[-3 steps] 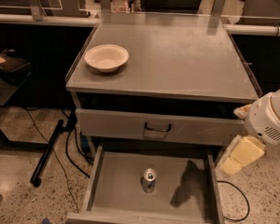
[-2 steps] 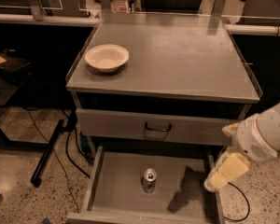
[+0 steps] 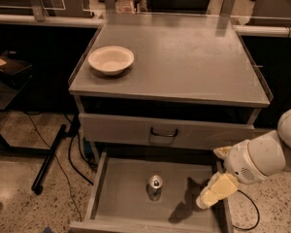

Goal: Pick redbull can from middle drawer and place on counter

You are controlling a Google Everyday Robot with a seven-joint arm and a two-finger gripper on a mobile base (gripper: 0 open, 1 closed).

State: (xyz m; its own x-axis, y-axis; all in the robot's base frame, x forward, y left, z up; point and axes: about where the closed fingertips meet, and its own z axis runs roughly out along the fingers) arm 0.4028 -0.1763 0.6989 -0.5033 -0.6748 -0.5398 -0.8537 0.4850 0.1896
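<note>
The redbull can (image 3: 154, 187) stands upright near the middle of the open middle drawer (image 3: 120, 194), its shiny top facing up. My gripper (image 3: 211, 194) hangs from the white arm over the drawer's right side, to the right of the can and apart from it. Its shadow falls on the drawer floor between it and the can. The grey counter (image 3: 184, 57) lies above, on top of the cabinet.
A cream bowl (image 3: 111, 59) sits on the counter's left side. A closed drawer front with a black handle (image 3: 164, 132) is above the open drawer. A black stand leg and cables (image 3: 51, 157) lie on the floor at the left.
My arm and gripper have moved left and down, from beside the cabinet's right edge to over the drawer's right side. The can has not moved.
</note>
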